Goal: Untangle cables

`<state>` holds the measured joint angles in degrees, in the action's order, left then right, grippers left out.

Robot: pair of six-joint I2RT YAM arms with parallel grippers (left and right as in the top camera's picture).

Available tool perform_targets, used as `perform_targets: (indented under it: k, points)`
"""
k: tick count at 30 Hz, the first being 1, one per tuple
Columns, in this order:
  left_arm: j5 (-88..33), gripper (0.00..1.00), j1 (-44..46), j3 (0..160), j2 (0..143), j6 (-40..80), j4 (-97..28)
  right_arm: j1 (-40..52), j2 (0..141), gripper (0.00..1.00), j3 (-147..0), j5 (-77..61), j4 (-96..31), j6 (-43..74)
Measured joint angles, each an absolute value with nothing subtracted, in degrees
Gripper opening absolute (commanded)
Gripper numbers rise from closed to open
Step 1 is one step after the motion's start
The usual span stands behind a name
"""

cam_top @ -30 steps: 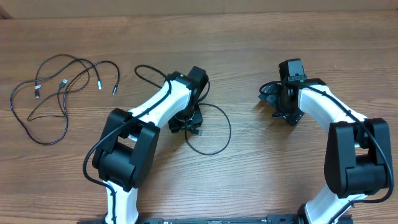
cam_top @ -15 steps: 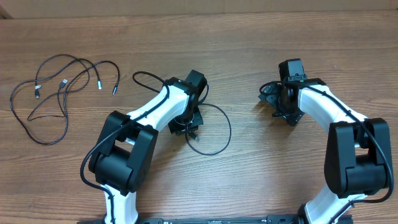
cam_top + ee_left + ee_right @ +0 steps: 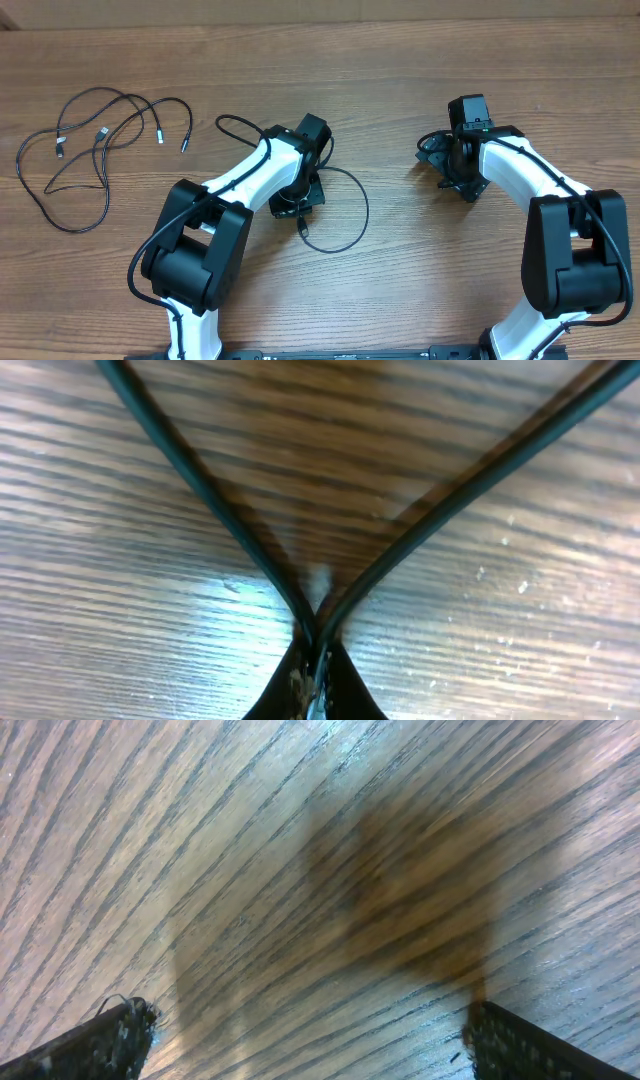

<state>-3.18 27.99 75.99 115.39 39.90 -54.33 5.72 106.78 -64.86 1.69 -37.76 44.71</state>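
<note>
**Black cable [image 3: 357,215] pinched in the left hand [image 3: 298,203] on a wooden bench [image 3: 400,60]**

Seen from overhead, the left hand was low over the middle of the bench, its fingers pressed together on the thin cable. From the hand the cable swept out in one round loop to the right and toward the near edge, lying flat on the wood. A further thin black curve showed just left of that wrist. Whether it belonged to the same cable could not be told.

In the left wrist view two strands [image 3: 200,490] ran down in a V and met at the left hand [image 3: 316,675]. The dark fingertips [image 3: 350,700] were closed on them where they joined, with wood grain behind.

A tangle [image 3: 90,150] of more thin black cords lay at the far left of the bench, well apart from both hands. Its loops crossed one another, and small plug ends [image 3: 160,135] lay among them.

The right hand [image 3: 447,165] was right of the middle, spread wide and holding nothing. In its own view the right hand [image 3: 320,1040] showed only its two fingertips [image 3: 115,1035] at the lower corners, with bare grain and a soft shadow between them.
</note>
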Motion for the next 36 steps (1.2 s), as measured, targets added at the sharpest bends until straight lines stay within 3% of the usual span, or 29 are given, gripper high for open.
perform_targets:
  k: [10,23,36]
  points:
    - [-5.8,0.04,27.7,74.5,112.2,33.4,-54.0,5.7,106.8,1.00,-64.9,1.7,-37.8,44.7]
    - [-8.0,0.04,27.7,74.2,90.7,30.8,-52.0,5.7,106.8,1.00,-64.9,1.7,-37.7,44.7]
    - [-7.9,0.04,27.7,74.2,85.2,28.1,-51.1,5.7,106.8,1.00,-64.9,1.7,-37.7,44.7]
